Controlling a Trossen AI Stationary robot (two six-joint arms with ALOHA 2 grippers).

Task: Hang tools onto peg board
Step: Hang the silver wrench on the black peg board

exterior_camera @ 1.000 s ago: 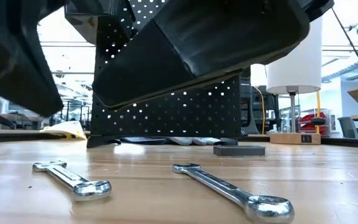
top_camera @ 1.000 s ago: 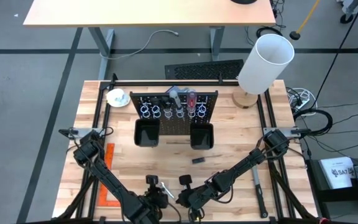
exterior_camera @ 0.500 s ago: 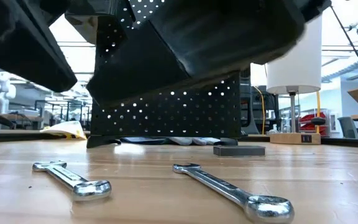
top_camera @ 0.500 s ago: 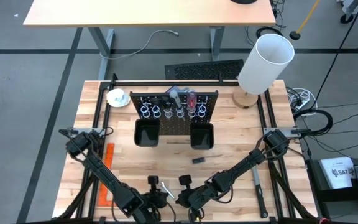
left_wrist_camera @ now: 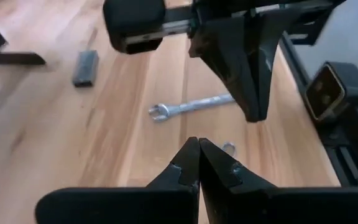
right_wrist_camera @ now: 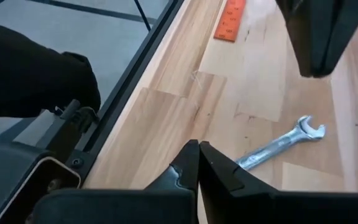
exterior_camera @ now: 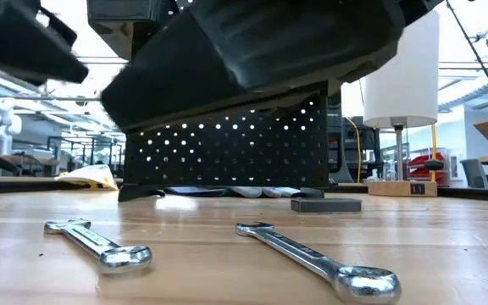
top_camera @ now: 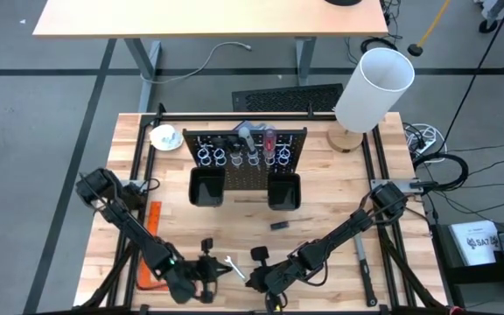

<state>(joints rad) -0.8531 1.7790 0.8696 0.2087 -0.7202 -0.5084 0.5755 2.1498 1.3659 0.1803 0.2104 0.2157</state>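
**Peg board up, two wrenches flat on counter**

Peg board [top_camera: 245, 157] stands upright at the far middle of the counter [top_camera: 322, 210]; it is the landmark below. Silvery ring holders run across its top w/ a red-handled screwdriver [top_camera: 270, 140] and a grey-handled tool parked in them. Two black bins [top_camera: 206, 186] sit at its base, on the near side.

Two wrenches lie flat, well in front of the board, near the counter's front edge: a short wrench [exterior_camera: 98, 243] and a longer wrench [exterior_camera: 316, 261] beside it, apart, not touching. Small dark block [top_camera: 279, 226] lies btwn them and the board. Orange ruler [top_camera: 150, 241] lies front-left of the board. White lamp [top_camera: 373, 87] stands to the board's right; small white dish [top_camera: 164, 136] just left of the board.

Left pincer [left_wrist_camera: 198, 163]: tips pressed together, holding nothing, hanging above the counter well in front of the board, near one wrench. Right pincer [right_wrist_camera: 197, 163]: tips together too, empty, just beside the left one, same front strip.
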